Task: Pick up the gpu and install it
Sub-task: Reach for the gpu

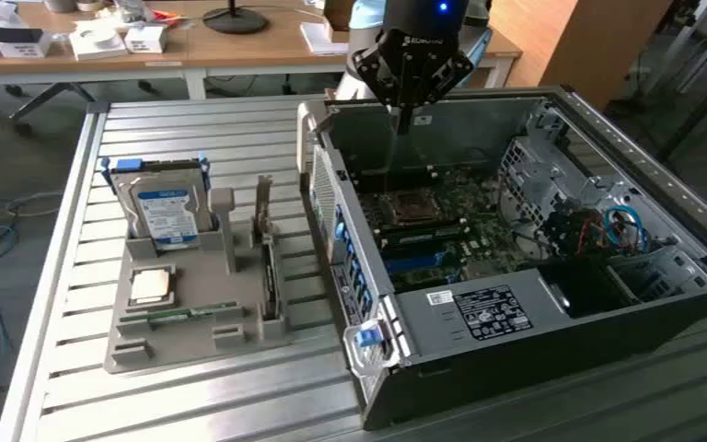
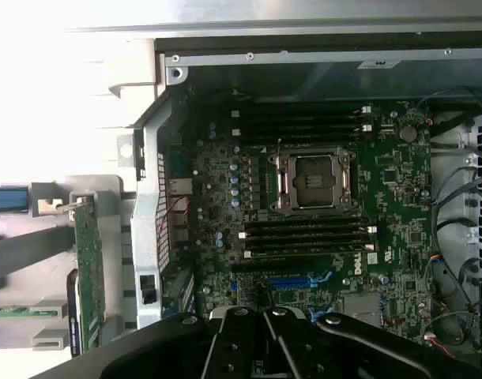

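Over the far end of the open computer case (image 1: 477, 318) hangs the hand (image 1: 400, 112), pressed together and empty. The gpu (image 1: 265, 230) stands on edge in the grey holder (image 1: 144, 345) at the exterior view's left of the case, well apart from the hand. Pick-up seems not yet begun; grasping calls for a parted hand squared over the card's thin top edge.

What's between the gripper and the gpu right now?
The case's rear wall: gripper hangs over the motherboard inside, gpu stands in the gray holder outside. Clear in the exterior view.
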Controlling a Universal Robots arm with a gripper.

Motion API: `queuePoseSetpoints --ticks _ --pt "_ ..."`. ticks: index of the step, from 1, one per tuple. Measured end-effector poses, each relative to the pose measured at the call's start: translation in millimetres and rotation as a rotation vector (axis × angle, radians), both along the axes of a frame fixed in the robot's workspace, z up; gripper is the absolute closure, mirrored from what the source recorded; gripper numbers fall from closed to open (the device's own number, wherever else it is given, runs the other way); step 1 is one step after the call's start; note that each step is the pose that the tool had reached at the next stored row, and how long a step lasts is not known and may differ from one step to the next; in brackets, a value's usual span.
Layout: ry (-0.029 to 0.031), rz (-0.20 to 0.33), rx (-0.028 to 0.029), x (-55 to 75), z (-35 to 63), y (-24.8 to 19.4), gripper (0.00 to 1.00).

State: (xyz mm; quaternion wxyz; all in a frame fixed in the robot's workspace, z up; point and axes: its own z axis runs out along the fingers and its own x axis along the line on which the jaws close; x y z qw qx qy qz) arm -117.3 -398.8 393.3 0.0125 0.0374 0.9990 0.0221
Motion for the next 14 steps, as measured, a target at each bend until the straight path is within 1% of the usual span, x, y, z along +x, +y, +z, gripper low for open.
queuePoseSetpoints --ticks 8,14 --pt "0.0000 0.000 0.0001 0.4 0.0 0.0 0.89" --pt "-0.0001 0.000 0.0001 -2.6 -0.1 0.0 0.89"
